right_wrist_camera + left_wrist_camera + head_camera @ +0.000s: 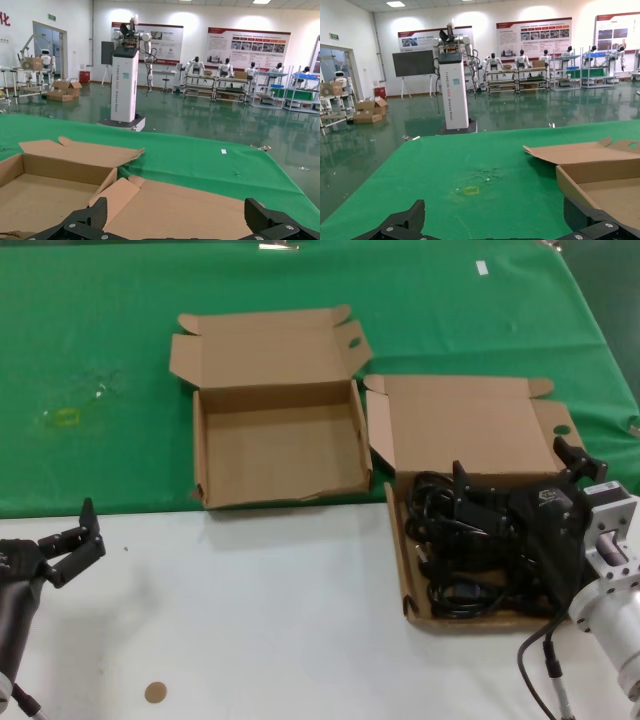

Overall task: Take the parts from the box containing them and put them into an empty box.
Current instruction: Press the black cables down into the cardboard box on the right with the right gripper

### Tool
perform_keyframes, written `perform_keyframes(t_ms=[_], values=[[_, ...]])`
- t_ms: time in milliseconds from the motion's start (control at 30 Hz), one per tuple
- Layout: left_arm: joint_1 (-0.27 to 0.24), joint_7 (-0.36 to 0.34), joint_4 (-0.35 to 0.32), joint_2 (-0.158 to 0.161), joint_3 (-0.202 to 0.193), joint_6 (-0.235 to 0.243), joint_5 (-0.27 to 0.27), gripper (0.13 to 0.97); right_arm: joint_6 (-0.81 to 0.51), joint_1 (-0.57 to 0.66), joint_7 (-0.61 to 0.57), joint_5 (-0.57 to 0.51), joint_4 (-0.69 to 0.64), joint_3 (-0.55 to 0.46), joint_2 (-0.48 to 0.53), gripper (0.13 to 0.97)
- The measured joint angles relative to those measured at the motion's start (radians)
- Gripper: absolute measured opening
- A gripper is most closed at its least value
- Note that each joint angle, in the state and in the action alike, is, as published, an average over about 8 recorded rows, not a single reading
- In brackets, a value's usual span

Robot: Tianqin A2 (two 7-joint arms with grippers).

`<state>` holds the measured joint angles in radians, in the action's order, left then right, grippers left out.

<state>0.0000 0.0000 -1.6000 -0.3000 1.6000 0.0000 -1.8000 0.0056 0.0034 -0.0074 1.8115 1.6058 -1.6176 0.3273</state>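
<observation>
On the surface, my right hand hovers spread over the tangled parts; several cords might lift together.

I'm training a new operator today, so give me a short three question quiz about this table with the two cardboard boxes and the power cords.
1. True or false: the power cords lie in the box on the robot's right.
2. Multiple choice: where is the right gripper? A. over the empty box; B. over the cords, fingers open; C. parked off the table.
3. Fill in: the left gripper sits at the robot's left over the ____ surface, away from both boxes.

Key: 1 true; 2 B; 3 white.
</observation>
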Motion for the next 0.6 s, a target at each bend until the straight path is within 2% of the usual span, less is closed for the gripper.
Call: perform_keyframes(t_ms=[600], values=[[0.0, 0.0, 0.0, 0.0, 0.0, 0.0, 0.0, 0.966, 0.0, 0.0, 0.0, 0.0, 0.0, 0.0, 0.0, 0.966]])
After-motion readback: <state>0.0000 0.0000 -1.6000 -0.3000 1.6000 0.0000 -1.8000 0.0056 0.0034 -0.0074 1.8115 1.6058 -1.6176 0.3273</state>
